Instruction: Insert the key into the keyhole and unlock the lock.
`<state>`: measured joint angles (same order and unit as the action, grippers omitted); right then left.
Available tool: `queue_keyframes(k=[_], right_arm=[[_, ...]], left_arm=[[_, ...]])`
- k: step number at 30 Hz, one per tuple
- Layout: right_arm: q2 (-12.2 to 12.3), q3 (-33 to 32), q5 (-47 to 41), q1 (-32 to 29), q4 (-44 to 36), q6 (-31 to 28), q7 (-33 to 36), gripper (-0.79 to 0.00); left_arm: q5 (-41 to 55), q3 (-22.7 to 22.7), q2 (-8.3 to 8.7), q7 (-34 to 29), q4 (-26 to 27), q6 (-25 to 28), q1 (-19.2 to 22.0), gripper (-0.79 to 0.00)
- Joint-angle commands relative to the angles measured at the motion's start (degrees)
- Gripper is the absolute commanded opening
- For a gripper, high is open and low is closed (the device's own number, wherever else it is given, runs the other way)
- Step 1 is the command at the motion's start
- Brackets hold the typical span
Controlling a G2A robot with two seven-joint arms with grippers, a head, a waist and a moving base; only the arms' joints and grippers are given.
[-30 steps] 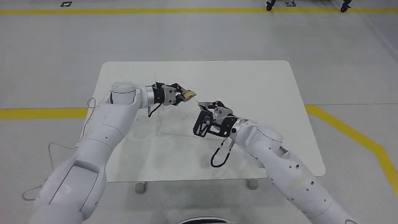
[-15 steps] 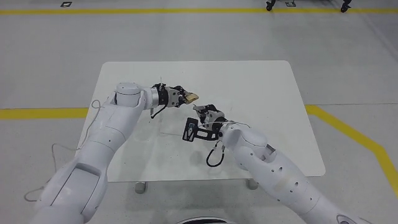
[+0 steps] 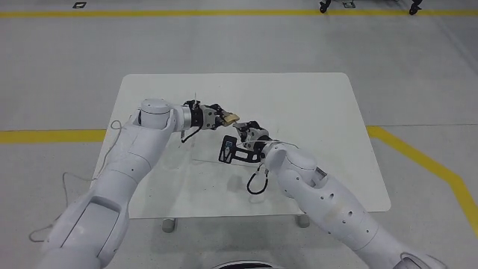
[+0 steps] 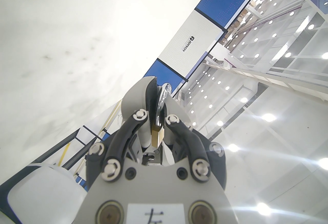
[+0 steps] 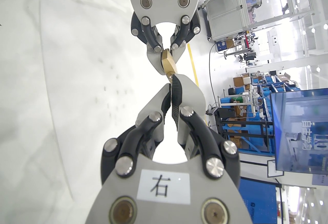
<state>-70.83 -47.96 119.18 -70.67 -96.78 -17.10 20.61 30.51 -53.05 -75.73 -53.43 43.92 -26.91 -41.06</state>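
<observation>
A small brass padlock (image 3: 229, 117) is held above the white table (image 3: 314, 97) with my left gripper (image 3: 223, 116) shut on it. In the left wrist view the lock's brass body (image 4: 156, 136) sits between the fingers and its silver shackle (image 4: 163, 95) points outward. My right gripper (image 5: 172, 82) is shut, fingertip to fingertip with the left gripper (image 5: 167, 72). A sliver of the key (image 5: 169, 78) shows at its tips, touching the keyhole end of the padlock (image 5: 168, 62). The rest of the key is hidden between the pads. From above, the right gripper (image 3: 241, 128) meets the lock over the table's middle.
Black cables hang from both wrists, and the right arm's black wrist block (image 3: 227, 150) hovers just over the table. Bare table top spreads to the right and far side. Yellow floor lines run beside the table.
The right gripper has swung left and down until its tips meet the padlock. The left arm shifted the padlock slightly right early on, then held still.
</observation>
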Motion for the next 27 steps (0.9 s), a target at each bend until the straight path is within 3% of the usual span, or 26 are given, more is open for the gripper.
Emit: queue_keyframes(k=[1, 27], right_arm=[[-0.1, 0.0, 0.2, 0.0, 0.0, 0.0, 0.1, -0.785], [-2.0, 2.7, 6.1, 0.7, 1.1, -1.7, 5.1, -0.785]], left_arm=[[-0.1, 0.0, -0.01, 0.0, 0.1, 0.0, -0.1, -0.785], [-2.1, -0.7, 0.7, 2.1, 3.4, -3.7, -1.3, -0.785]])
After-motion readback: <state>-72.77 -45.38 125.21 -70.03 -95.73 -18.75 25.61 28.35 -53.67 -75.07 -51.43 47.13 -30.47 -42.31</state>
